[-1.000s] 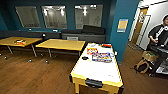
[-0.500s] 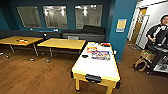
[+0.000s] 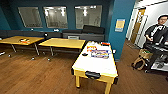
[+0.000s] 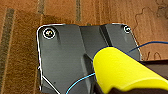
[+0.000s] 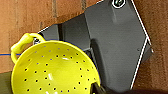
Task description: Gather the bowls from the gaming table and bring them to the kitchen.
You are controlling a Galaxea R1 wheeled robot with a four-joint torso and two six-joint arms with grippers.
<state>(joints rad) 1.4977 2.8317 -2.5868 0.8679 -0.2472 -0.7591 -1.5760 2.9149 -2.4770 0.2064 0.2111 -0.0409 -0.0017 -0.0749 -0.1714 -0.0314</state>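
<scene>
The gaming table (image 3: 96, 65), with a glossy white top and yellow edge and legs, stands lengthwise ahead of me in the head view, slightly right of centre. A small black bowl (image 3: 85, 54) sits near its left edge, about halfway along. I cannot make out any see-through bowls at this distance. The left wrist view looks down on the wooden floor past a yellow rounded part (image 4: 122, 70) and a thin blue cable (image 4: 150, 45). A yellow perforated colander (image 5: 53, 68) with a loop handle appears close in the right wrist view.
Flat colourful game boxes (image 3: 100, 53) lie on the far half of the gaming table. Two plain yellow-wood tables (image 3: 62, 43) stand to the left before a dark bench. A person (image 3: 156, 35) with a control rig and a bag (image 3: 138, 63) is at the right by a doorway.
The whole head view has shifted as I drive; the gaming table now appears a little farther away and more central. Nothing on it has moved.
</scene>
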